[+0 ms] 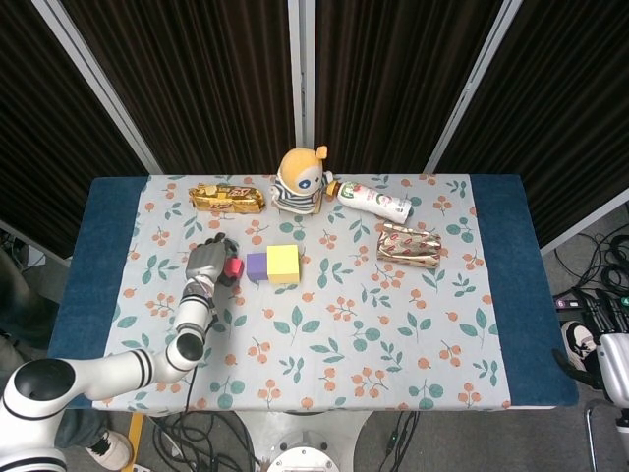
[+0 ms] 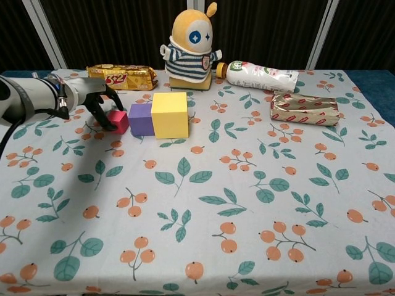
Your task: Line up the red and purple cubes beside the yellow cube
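Observation:
The yellow cube point(image 1: 283, 264) point(image 2: 170, 115) sits left of the table's centre, with the smaller purple cube point(image 1: 257, 266) point(image 2: 141, 119) pressed against its left side. The small red cube point(image 1: 234, 266) point(image 2: 119, 121) lies on the cloth just left of the purple one, touching it or nearly so. My left hand point(image 1: 206, 261) point(image 2: 94, 98) curls over the red cube from the left, its dark fingers point(image 2: 103, 115) gripping the cube's far and left sides. My right hand shows at the right edge of the head view.
At the back stand a gold snack bag point(image 2: 120, 76), a striped plush toy point(image 2: 189, 46) and a lying white bottle point(image 2: 262, 75). A shiny wrapped packet point(image 2: 305, 108) lies at the right. The floral cloth point(image 2: 203, 209) covers the table.

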